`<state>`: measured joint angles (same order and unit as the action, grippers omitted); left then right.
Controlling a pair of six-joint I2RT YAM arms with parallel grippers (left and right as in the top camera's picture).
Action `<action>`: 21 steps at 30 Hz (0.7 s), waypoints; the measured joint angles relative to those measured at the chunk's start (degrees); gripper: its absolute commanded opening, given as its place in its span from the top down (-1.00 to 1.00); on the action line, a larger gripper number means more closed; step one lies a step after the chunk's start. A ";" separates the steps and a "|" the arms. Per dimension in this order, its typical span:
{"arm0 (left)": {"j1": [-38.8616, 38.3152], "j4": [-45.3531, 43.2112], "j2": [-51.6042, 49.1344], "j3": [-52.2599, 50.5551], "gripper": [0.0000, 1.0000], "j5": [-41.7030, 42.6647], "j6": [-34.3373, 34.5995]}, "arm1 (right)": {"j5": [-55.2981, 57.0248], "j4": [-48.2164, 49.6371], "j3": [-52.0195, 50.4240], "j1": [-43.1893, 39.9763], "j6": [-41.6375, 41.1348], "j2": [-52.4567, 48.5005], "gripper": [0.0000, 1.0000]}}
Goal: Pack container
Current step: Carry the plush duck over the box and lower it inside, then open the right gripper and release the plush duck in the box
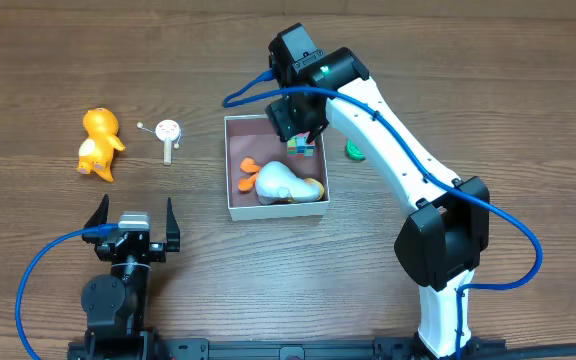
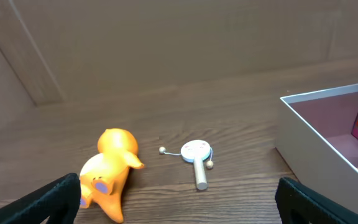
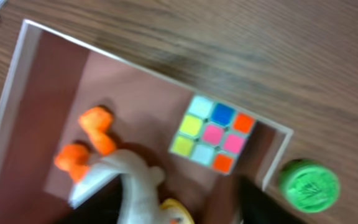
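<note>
The container [image 1: 278,210], a shallow white-walled box with a reddish-brown inside, stands mid-table. In it lie a white duck toy [image 1: 286,183] with orange feet and a colourful puzzle cube [image 1: 302,147] at the far right corner. My right gripper [image 1: 305,133] hovers over that corner. In the right wrist view its fingers [image 3: 179,208] are spread and empty above the cube [image 3: 213,134], the duck [image 3: 135,186] and the container floor [image 3: 135,93]. My left gripper [image 1: 133,222] is open and empty near the front left, and its fingers show spread in the left wrist view [image 2: 185,208].
An orange animal toy [image 1: 99,143] and a white rattle drum [image 1: 169,133] lie left of the container. They also show in the left wrist view: the orange toy [image 2: 107,174], the rattle [image 2: 196,155]. A green disc [image 1: 355,152] lies just right of the container.
</note>
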<state>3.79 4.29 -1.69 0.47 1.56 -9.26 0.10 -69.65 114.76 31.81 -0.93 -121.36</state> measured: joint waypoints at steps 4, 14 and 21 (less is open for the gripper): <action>0.00 0.00 0.00 0.00 -1.00 0.00 0.00 | -2.69 -0.04 -0.02 0.00 -0.94 0.00 0.92; 0.00 0.00 0.00 0.00 -1.00 0.00 0.00 | -8.94 1.49 -7.69 0.11 2.29 0.00 0.92; 0.00 0.00 0.00 0.00 -1.00 0.00 0.00 | -10.38 2.89 -7.72 0.92 5.05 -1.64 0.92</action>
<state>3.79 4.29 -1.69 0.47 1.56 -9.26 -10.28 -66.76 107.04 32.73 4.12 -123.00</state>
